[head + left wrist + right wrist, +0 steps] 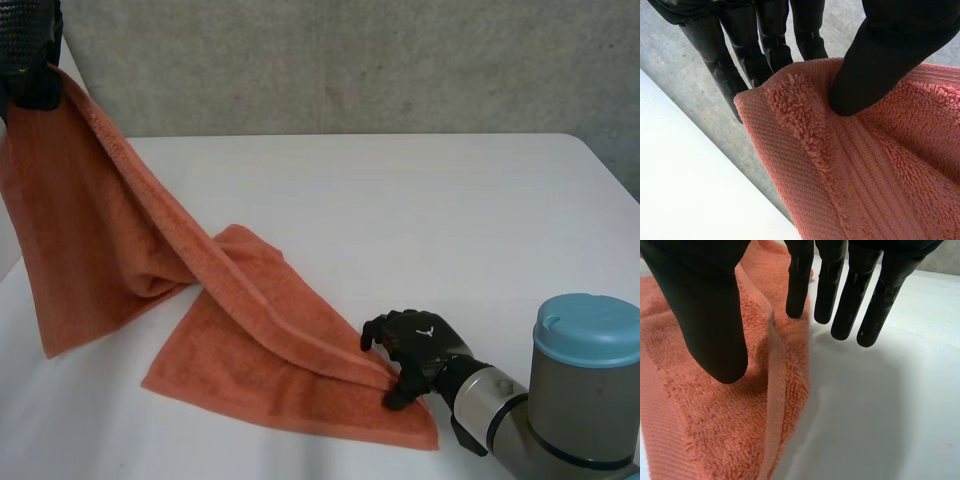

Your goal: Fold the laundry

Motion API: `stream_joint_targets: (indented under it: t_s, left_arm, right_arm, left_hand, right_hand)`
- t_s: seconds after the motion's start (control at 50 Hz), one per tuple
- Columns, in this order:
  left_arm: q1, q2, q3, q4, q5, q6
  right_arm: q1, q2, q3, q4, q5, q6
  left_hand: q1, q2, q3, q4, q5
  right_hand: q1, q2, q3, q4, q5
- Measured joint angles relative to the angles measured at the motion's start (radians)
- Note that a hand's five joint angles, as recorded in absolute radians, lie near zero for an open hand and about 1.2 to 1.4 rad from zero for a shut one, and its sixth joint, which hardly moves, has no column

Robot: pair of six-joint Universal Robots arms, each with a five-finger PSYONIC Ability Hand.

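Note:
An orange terry towel [250,350] runs from high at the far left down onto the white table [420,220]. My left hand [30,60] holds it up by a corner, with the thumb [875,65] pinching the towel's hem [805,130] against the fingers [740,55]. The lower part lies loosely folded on the table, ending in a corner near the front right. My right hand [415,345] rests there at the towel's near right edge. Its fingers [840,290] are straight and spread from the thumb [705,315], mostly above bare table just past the towel's edge, gripping nothing.
A grey concrete wall [350,60] stands behind the table's far edge. My right arm's grey joint with its light-blue cap [585,330] sits at the front right corner. Bare table lies to the right of and beyond the towel.

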Motion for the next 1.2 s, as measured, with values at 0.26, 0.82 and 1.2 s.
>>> stream_joint_targets:
  t_s: [0.26, 0.82, 1.2]
  left_arm:
    - [0.000, -0.001, -0.004, 0.000, 0.001, 0.000]
    - [0.004, -0.081, -0.158, -0.095, 0.009, 0.017]
    - [-0.019, -0.458, 0.144, -0.077, 0.008, 0.190]
  right_arm:
    - [-0.012, 0.018, -0.011, -0.058, 0.013, -0.035]
    - [-0.196, -0.318, -0.413, 0.692, 0.070, -0.612]
    - [-0.180, 0.155, -0.924, 0.633, 0.262, -0.700]
  left_hand:
    - [0.000, 0.000, 0.000, 0.000, 0.000]
    - [0.000, 0.000, 0.000, 0.000, 0.000]
    - [0.000, 0.000, 0.001, 0.000, 0.000]
  right_hand:
    - [0.466, 0.584, 0.572, 0.579, 0.546]
    - [0.466, 0.584, 0.573, 0.582, 0.552]
    - [0.466, 0.584, 0.573, 0.582, 0.554]
